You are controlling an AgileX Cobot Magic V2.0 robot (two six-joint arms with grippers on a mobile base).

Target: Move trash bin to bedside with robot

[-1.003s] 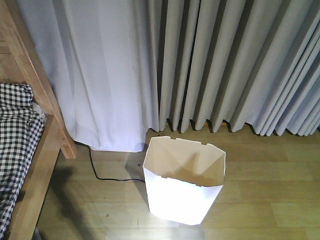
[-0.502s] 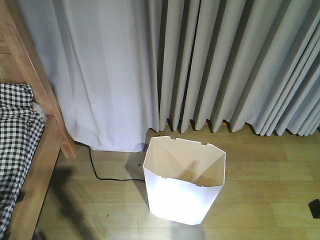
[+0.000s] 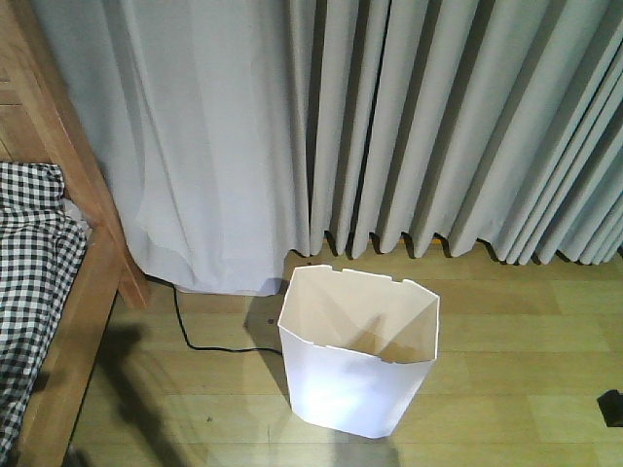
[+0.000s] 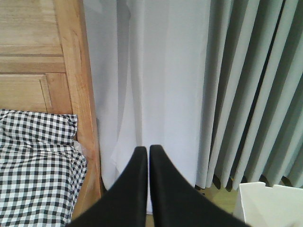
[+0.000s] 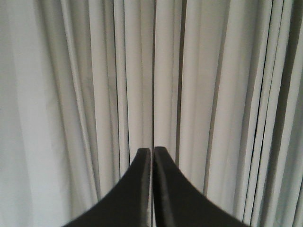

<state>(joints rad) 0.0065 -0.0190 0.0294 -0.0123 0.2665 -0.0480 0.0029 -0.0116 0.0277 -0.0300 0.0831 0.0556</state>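
Pale grey pleated curtains (image 3: 438, 126) fill the upper part of the front view, hanging down to a light wood-plank floor (image 3: 526, 370). The trash bin (image 3: 355, 355) stands upright at lower centre of the frame, its open polygonal rim facing up, its sides tapering down to the base and its long axis vertical. It sits on the floor just in front of the curtain hem. The bed (image 3: 58, 282), with its wooden frame and checked cover, occupies the left edge, well apart from the bin. Between them a thin black cable (image 3: 195, 336) trails across the floor. A small dark object (image 3: 613, 407) shows at the lower right edge; what it is cannot be told. In the wrist views the left gripper (image 4: 147, 150) and the right gripper (image 5: 152, 151) each have fingers pressed together, holding nothing.
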